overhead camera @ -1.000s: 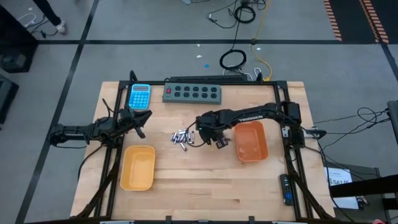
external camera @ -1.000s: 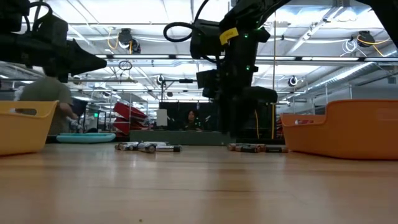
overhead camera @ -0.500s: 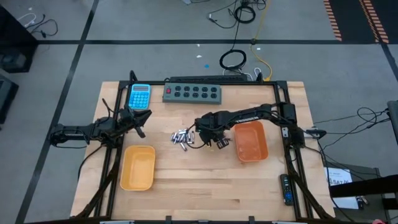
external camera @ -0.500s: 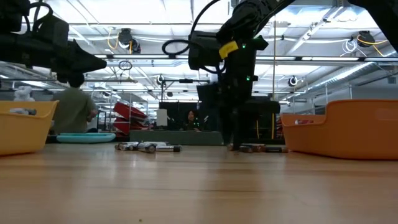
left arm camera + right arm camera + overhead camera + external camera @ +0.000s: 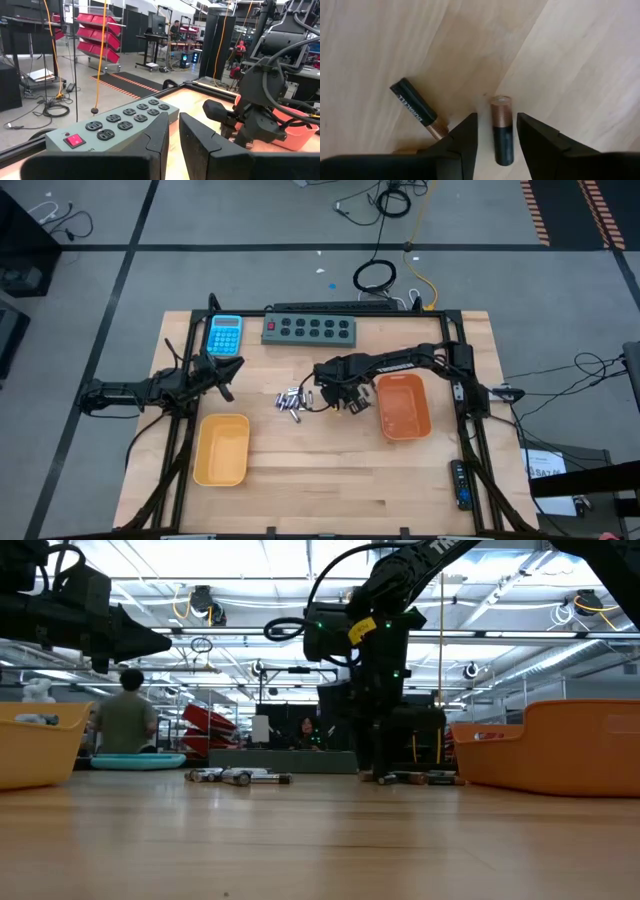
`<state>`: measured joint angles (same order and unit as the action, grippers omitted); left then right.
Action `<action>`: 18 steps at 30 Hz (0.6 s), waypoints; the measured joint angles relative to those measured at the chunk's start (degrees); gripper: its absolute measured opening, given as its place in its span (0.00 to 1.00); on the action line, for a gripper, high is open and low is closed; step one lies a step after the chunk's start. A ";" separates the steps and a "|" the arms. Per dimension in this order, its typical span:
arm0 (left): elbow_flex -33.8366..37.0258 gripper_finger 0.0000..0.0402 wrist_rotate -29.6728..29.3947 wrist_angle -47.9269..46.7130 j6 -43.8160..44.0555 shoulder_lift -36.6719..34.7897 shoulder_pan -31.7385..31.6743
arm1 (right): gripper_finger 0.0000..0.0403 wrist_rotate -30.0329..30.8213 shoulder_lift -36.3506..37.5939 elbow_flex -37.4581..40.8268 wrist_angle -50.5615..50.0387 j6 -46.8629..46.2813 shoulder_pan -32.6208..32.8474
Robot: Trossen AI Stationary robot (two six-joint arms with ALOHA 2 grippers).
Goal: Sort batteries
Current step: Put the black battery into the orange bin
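Batteries [image 5: 291, 402] lie loose on the wooden table between the two trays; in the low view they show as a silvery group [image 5: 238, 776] and a dark group [image 5: 415, 778]. My right gripper [image 5: 327, 398] stands down at the table among the dark ones, open, one finger on either side of a black-and-copper battery [image 5: 501, 132] that lies flat. A second dark battery [image 5: 417, 109] lies beside it. My left gripper [image 5: 232, 375] waits in the air near the blue calculator [image 5: 225, 335], with its fingers [image 5: 157, 135] close together.
A yellow tray [image 5: 222, 448] sits near the table's left front and an orange tray [image 5: 402, 406] on the right, close to my right arm. A grey power strip [image 5: 310, 330] lies along the far edge. A person [image 5: 125, 720] moves in the room behind.
My right gripper has come down from just above the table to the tabletop, over the dark batteries. The batteries have stayed in place. The person in the background has walked to the right.
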<state>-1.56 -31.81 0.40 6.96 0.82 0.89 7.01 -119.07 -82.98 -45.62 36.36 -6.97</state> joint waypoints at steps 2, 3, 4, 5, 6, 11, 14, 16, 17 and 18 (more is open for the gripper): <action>0.00 0.14 0.02 0.00 -0.08 0.22 0.00 | 0.29 -0.16 -0.32 -0.06 -0.08 1.00 -0.19; 0.00 0.14 0.00 0.00 -0.15 0.27 0.00 | 0.28 -0.26 -0.56 -0.08 -0.14 1.26 -0.33; 0.00 0.14 0.02 0.02 -0.15 0.48 0.00 | 0.28 -0.63 -0.78 -0.13 -0.21 1.33 -0.46; 0.00 0.14 0.02 0.00 -0.19 0.60 0.00 | 0.27 -1.19 -1.11 -0.20 -0.38 1.58 -0.65; 0.00 0.14 0.02 0.01 -0.25 0.61 0.00 | 0.26 -1.66 -1.41 -0.33 -0.52 1.99 -0.78; 0.02 0.14 0.02 0.00 -0.33 0.87 0.00 | 0.18 -1.61 -2.38 -0.21 -0.81 5.27 -0.80; 0.02 0.14 0.02 0.00 -0.35 1.07 0.00 | 0.09 -1.52 -2.08 -0.11 -0.08 6.46 -0.74; 0.02 0.14 0.02 0.00 -0.35 1.13 0.00 | 0.05 -1.43 -2.05 -0.11 0.03 6.96 -0.75; 0.02 0.14 0.02 0.00 -0.35 1.12 0.00 | 0.05 -1.38 -2.05 -0.11 0.02 6.97 -0.75; 0.02 0.14 0.02 0.00 -0.34 1.12 0.00 | 0.05 -1.34 -2.06 -0.11 -0.06 6.97 -0.75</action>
<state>-1.54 -31.79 0.40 6.62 1.93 0.89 5.67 -121.14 -83.09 -45.68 43.33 -7.73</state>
